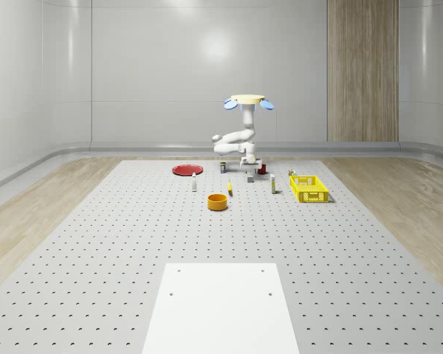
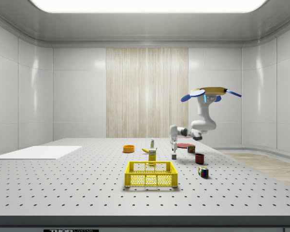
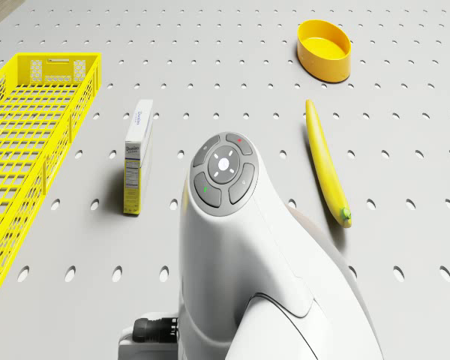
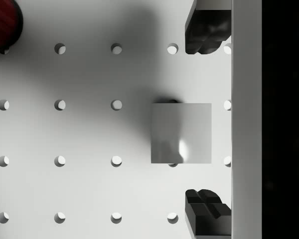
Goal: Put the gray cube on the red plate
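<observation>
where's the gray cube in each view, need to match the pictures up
Whole-scene view: gray cube on the table under the tool, right of the red plate.
Side view: cube below the tool, left of the dark red cup.
Drone view: hidden behind the arm.
Wrist view: cube between the open fingers.
Shared landmark: the tool directly above the cube.

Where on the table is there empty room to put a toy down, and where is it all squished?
Big bare stretch: between the orange bowl and the white sheet, also along both table edges. Crowded: around the gray cube under the gripper, between the red plate, banana, small box and yellow basket.
</observation>
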You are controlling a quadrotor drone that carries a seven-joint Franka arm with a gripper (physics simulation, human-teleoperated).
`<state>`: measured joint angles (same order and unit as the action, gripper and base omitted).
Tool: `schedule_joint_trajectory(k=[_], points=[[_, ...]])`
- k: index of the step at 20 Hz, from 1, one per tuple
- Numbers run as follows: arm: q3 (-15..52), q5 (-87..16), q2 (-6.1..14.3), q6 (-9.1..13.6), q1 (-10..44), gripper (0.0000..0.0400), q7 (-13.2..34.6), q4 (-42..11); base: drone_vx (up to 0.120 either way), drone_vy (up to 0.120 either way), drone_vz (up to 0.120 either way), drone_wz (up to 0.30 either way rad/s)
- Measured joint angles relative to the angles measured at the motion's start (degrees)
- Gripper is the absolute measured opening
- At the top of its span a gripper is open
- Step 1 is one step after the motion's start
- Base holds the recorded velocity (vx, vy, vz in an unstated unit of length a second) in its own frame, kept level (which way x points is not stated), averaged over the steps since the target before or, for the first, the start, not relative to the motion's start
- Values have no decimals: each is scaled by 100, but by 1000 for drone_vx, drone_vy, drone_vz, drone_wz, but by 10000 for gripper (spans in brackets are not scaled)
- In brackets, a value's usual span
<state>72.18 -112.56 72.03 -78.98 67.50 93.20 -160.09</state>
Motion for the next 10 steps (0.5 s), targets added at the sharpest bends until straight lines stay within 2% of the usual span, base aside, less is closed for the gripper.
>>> schedule_joint_trajectory(k=[10], points=[[-278, -198, 259, -433, -39, 400, -212, 246, 0, 0, 0, 0]])
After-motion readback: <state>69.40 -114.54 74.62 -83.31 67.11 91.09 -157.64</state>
